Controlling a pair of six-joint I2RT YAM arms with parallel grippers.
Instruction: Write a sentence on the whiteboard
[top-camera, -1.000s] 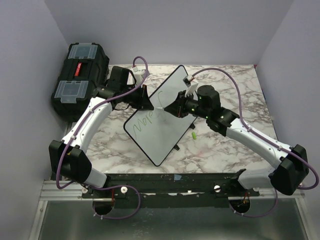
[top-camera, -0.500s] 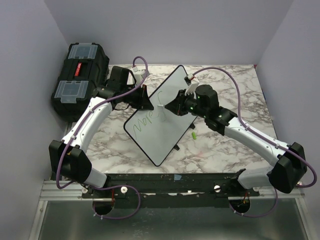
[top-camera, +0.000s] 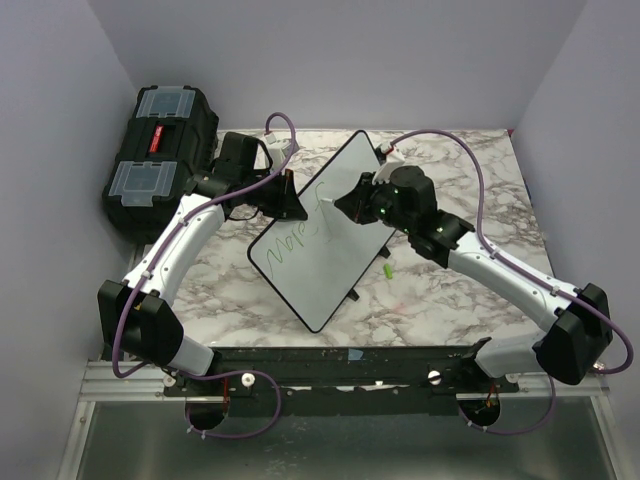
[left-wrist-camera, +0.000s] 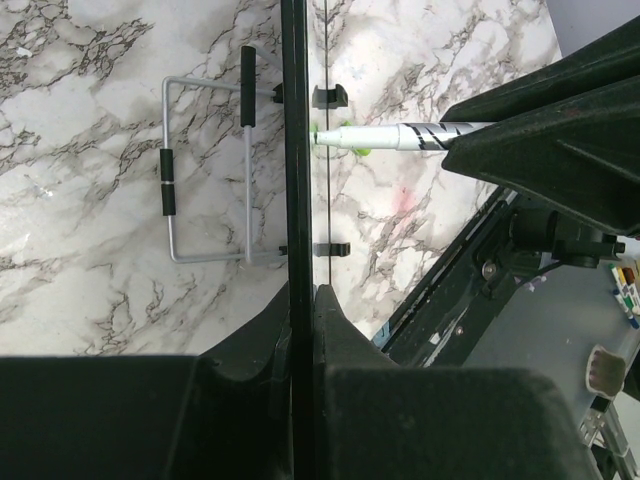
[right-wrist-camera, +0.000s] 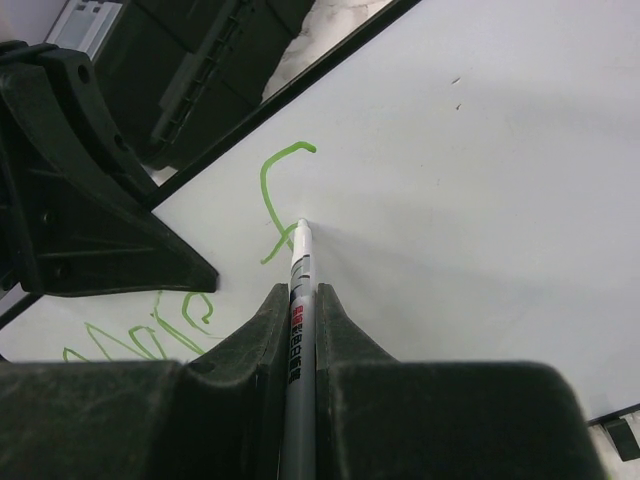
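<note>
Writing first: the sentence (top-camera: 290, 243) is green cursive running along the whiteboard (top-camera: 320, 270), and from the top view the first word looks to me like "Maple", though I can't swear to every letter. Beyond it sits one newer looped stroke (right-wrist-camera: 275, 200), a hook with a short crossing mark, not yet a readable letter.

The whiteboard is held up off the marble table (top-camera: 240, 300), tilted, with its long side running diagonally between the two arms. My left gripper (top-camera: 290, 200) is clenched on the board's black rim, one finger on each face; in its wrist view the board shows edge-on (left-wrist-camera: 297, 150).

My right gripper (right-wrist-camera: 297, 290) is grasping the marker (right-wrist-camera: 300, 255), whose tip touches the white face right at the crossing mark. The barrel carries a small red label with white characters, too small for me to read; the left wrist view shows black print on the white barrel (left-wrist-camera: 400, 136), also illegible.

The black toolbox (top-camera: 160, 150) at the far left corner has a red label (top-camera: 160, 140) I can't make out. A green cap (top-camera: 386, 270) lies on the table just beside the board's right edge. A wire stand (left-wrist-camera: 205, 170) lies flat on the marble.
</note>
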